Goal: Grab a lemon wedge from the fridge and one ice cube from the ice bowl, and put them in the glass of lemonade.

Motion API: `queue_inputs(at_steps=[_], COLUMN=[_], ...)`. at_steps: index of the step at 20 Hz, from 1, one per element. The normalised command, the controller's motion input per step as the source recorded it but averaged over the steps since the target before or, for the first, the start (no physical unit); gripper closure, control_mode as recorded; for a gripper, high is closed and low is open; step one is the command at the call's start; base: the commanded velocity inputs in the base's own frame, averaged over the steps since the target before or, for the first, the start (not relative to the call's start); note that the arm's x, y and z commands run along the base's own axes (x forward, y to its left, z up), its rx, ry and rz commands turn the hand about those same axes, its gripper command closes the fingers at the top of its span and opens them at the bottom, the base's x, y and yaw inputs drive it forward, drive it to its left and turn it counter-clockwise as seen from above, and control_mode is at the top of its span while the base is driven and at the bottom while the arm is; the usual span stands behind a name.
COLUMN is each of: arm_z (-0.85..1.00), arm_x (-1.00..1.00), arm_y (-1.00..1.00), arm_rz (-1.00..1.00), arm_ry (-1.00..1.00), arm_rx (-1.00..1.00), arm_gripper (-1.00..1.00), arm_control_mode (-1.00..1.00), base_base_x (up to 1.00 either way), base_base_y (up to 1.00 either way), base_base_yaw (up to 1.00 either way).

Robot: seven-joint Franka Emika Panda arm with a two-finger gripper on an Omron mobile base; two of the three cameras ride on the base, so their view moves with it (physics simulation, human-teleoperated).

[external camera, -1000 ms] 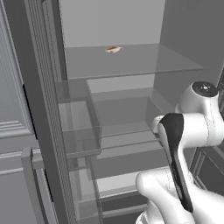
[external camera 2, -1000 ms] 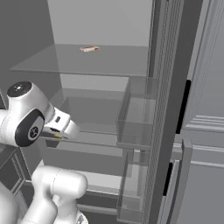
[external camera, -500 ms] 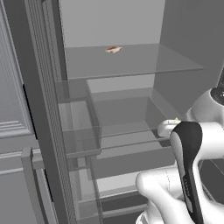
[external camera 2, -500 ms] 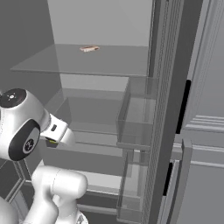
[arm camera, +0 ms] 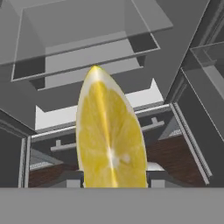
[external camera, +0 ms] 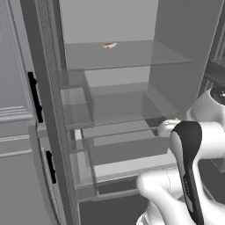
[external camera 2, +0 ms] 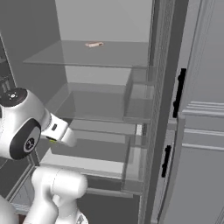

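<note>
With lemon wedge pinched in half-open end effector, fetch step done; next: clear fridge, carry to glass.

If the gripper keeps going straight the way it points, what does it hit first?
Probably the fridge interior: beyond the lemon wedge held in the gripper, the hand view looks at its glass shelves and lower drawer. Which is nearest is unclear.

Nothing I can read anywhere before me: no label, brand, number or sign on the fridge, its glass shelves, or the cabinets beside it.
</note>
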Motion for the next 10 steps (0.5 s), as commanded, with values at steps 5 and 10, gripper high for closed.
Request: queue_inputs(at_steps=[5,10], arm_z=[0.00,0.00], arm_x=[0.00,0.00], arm_y=[0.00,0.00], arm_rz=[0.00,0.00], arm_ry=[0.00,0.00], arm_rx=[0.00,0.00], arm_gripper=[1.00,1.00], arm_control_mode=[1.00,1.00], base_base_x=[-1.00,-1.00], base_base_y=[0.00,-0.06], base_base_yaw=[-0.01,-0.04])
